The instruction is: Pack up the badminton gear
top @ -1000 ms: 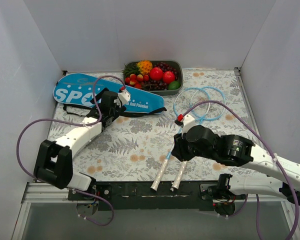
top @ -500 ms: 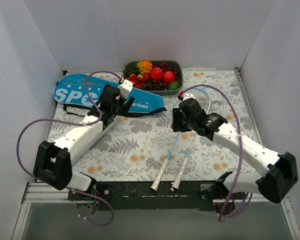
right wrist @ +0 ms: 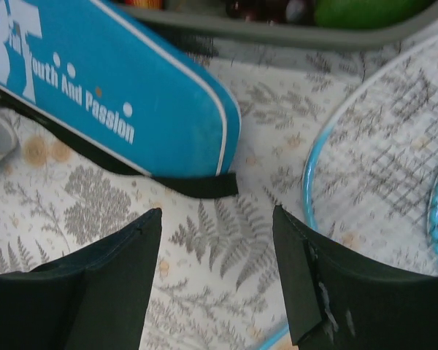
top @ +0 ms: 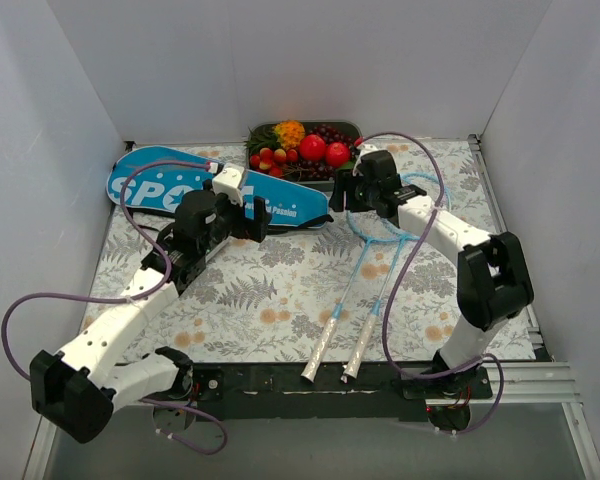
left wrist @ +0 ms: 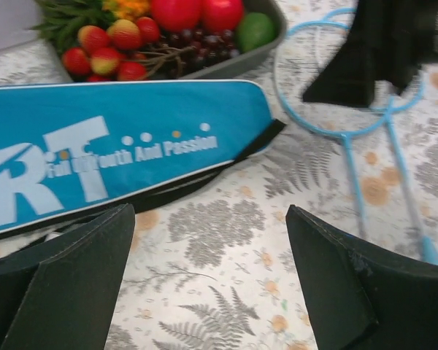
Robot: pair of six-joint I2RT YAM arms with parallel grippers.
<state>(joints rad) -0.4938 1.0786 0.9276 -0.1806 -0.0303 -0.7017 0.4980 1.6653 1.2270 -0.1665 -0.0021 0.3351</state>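
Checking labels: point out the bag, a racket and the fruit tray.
bag (left wrist: pixel 153 109): left wrist view, blue face above the lettering.
racket (right wrist: pixel 387 138): right wrist view, strings of the head.
fruit tray (left wrist: pixel 241 63): left wrist view, grey near wall.

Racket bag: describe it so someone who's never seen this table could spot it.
On the floral table, look at the far left, just left of the grey fruit tray. The racket bag lies flat there: long, racket-shaped, bright blue with white lettering and a black strap. Nothing else is solid blue; the two rackets are thin light-blue frames.
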